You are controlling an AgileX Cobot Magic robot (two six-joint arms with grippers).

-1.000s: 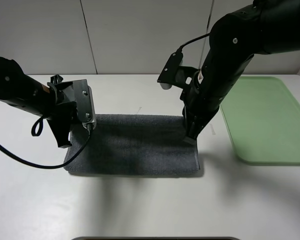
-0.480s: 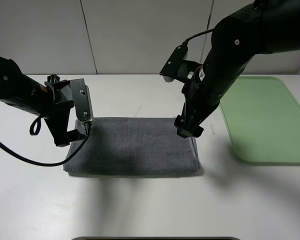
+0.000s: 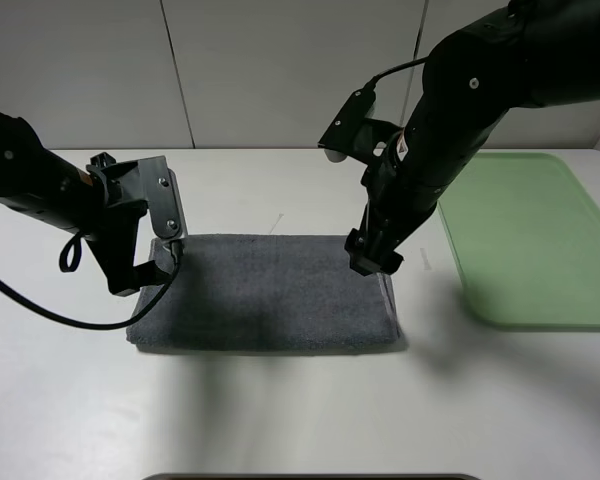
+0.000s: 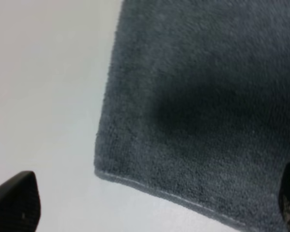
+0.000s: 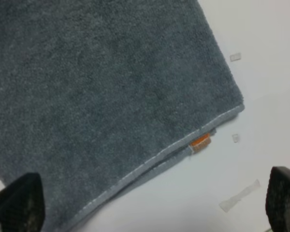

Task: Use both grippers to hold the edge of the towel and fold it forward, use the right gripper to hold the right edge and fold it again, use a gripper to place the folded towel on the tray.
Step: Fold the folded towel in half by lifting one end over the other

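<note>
Exterior high shows right pincer [image 3: 372,264] risen off the towel [image 3: 270,295]; it and left pincer [image 3: 158,268] are spread.

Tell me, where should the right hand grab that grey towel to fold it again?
Its right edge, coming from above on the tray side. The towel lies flat and doubled; both layers end there, so the open right hand can pinch them at once.

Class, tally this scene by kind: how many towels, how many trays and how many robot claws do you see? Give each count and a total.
Grey towel: 1
Green tray: 1
Robot claws: 2 (left claw, right claw)
Total: 4
</note>
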